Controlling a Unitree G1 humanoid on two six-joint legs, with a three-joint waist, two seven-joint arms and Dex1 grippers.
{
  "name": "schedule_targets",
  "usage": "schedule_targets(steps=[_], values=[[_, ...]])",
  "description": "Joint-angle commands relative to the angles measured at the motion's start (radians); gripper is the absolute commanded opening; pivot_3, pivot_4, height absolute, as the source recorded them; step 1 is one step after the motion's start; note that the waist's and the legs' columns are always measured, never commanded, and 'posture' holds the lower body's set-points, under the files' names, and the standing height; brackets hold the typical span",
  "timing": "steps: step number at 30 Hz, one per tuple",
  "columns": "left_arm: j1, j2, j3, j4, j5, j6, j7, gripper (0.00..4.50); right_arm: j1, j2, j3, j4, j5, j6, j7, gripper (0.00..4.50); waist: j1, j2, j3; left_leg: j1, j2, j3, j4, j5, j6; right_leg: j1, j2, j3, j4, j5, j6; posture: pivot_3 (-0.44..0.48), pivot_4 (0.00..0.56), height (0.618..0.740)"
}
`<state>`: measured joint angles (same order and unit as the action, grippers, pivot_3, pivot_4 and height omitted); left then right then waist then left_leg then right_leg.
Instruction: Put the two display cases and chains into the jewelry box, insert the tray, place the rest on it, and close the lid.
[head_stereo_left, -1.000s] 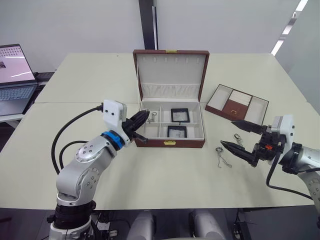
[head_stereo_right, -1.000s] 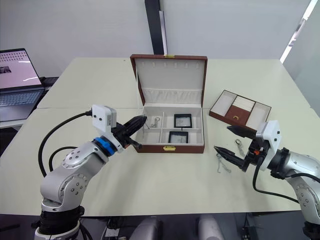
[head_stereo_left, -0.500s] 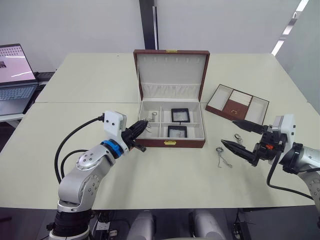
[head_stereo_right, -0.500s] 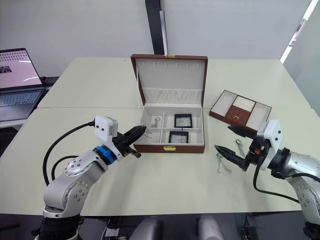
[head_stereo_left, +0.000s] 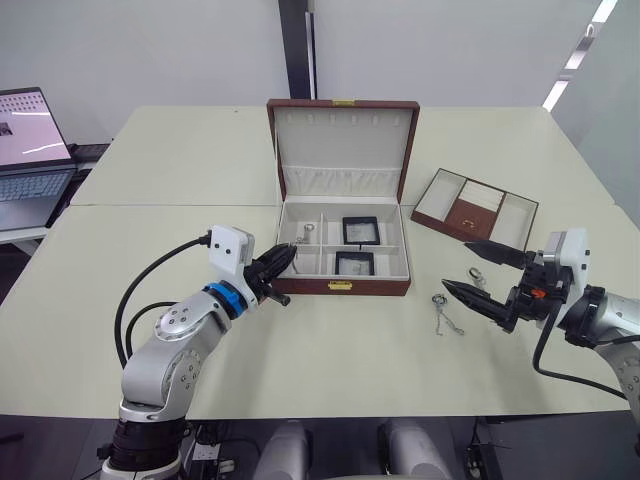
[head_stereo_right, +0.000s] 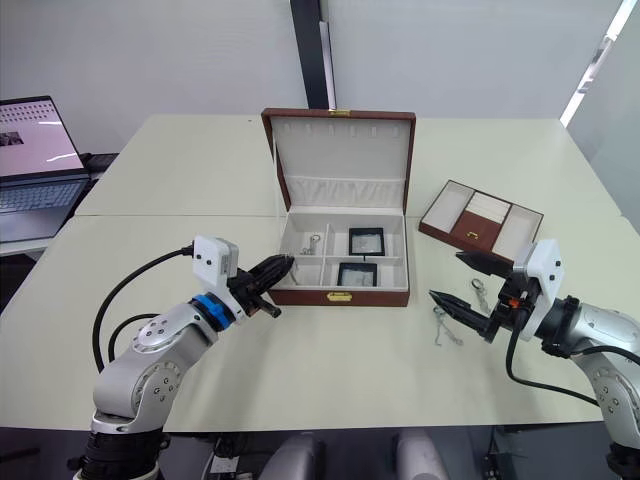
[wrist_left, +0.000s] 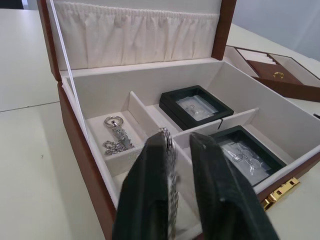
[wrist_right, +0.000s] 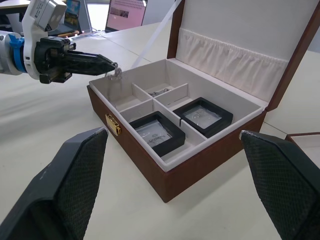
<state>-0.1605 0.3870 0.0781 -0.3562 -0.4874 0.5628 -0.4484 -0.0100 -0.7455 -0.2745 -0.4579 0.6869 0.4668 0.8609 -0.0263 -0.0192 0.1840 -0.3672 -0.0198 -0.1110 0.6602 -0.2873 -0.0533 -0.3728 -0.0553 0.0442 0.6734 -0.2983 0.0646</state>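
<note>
- Standing open near the middle of a pale table (head_stereo_left: 300, 380), the jewelry box (head_stereo_left: 345, 287) has its lid (head_stereo_left: 343, 150) raised upright behind it.
- Two display cases lie inside the box's right-hand compartments: one display case (head_stereo_left: 360, 229) at the back, the other display case (head_stereo_left: 354, 263) in front, nearer the gold clasp.
- A silver chain with a ring (wrist_left: 116, 135) rests in the box's back left compartment.
- The left gripper (head_stereo_left: 283, 262) hovers at the box's front left corner, its fingers (wrist_left: 147, 200) pinched on a second chain (wrist_left: 171, 175) that hangs between them over the front left compartment.
- The right gripper (head_stereo_left: 480, 272) sits well apart from the box to its right, fingers spread wide and holding nothing.
- Two more chains lie on the table by the right gripper: one chain (head_stereo_left: 443, 313) between box and gripper, another chain (head_stereo_left: 477, 277) just beside the gripper.
- The tray (head_stereo_left: 475, 213) rests on the table to the right of the box, beyond the right gripper.
- A laptop (head_stereo_left: 30, 160) stands open on the far left.
</note>
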Motion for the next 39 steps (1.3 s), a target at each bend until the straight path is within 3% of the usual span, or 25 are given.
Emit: schedule_targets(steps=[1, 9, 14, 20, 31, 39], values=[[-0.008, -0.004, 0.002, -0.018, 0.001, -0.022, -0.008, 1.97, 0.002, -0.013, -0.033, -0.035, 0.007, -0.003, -0.005, 4.5, 0.0, 0.0, 0.0, 0.0, 0.0, 0.0, 0.0, 0.0, 0.0, 0.0, 0.0, 0.0, 0.0, 0.0, 0.0, 0.0, 0.15, 0.74], [-0.011, -0.005, 0.005, -0.013, -0.001, -0.025, -0.013, 4.48, -0.002, -0.012, -0.03, -0.025, 0.004, -0.008, -0.008, 4.5, 0.0, 0.0, 0.0, 0.0, 0.0, 0.0, 0.0, 0.0, 0.0, 0.0, 0.0, 0.0, 0.0, 0.0, 0.0, 0.0, 0.15, 0.74], [-0.002, 0.006, 0.016, -0.018, -0.008, -0.036, -0.032, 4.48, -0.002, -0.008, -0.048, -0.004, 0.011, -0.005, -0.016, 4.5, 0.0, 0.0, 0.0, 0.0, 0.0, 0.0, 0.0, 0.0, 0.0, 0.0, 0.0, 0.0, 0.0, 0.0, 0.0, 0.0, 0.15, 0.74], [0.023, 0.068, 0.115, -0.005, -0.06, -0.031, -0.096, 4.48, 0.02, -0.03, -0.102, 0.087, 0.025, 0.021, 0.015, 4.5, -0.001, 0.0, 0.0, 0.0, 0.0, 0.0, -0.001, 0.0, 0.0, 0.0, 0.0, 0.0, 0.0, 0.0, 0.0, 0.0, 0.15, 0.74], [0.182, 0.239, 0.337, 0.177, -0.048, -0.113, -0.236, 4.48, 0.003, -0.013, -0.147, 0.328, -0.068, -0.062, -0.003, 4.5, -0.004, 0.001, 0.001, 0.0, 0.001, 0.001, -0.002, 0.0, 0.0, -0.001, 0.0, 0.0, -0.001, 0.0, 0.0, 0.0, 0.15, 0.74], [0.267, 0.262, 0.491, 0.323, -0.004, -0.256, -0.223, 4.48, -0.017, 0.022, -0.185, 0.501, -0.144, -0.179, -0.054, 4.5, -0.003, 0.001, 0.001, 0.0, 0.001, 0.001, -0.002, 0.0, 0.0, -0.001, -0.001, 0.001, -0.002, 0.0, 0.0, 0.0, 0.15, 0.74]])
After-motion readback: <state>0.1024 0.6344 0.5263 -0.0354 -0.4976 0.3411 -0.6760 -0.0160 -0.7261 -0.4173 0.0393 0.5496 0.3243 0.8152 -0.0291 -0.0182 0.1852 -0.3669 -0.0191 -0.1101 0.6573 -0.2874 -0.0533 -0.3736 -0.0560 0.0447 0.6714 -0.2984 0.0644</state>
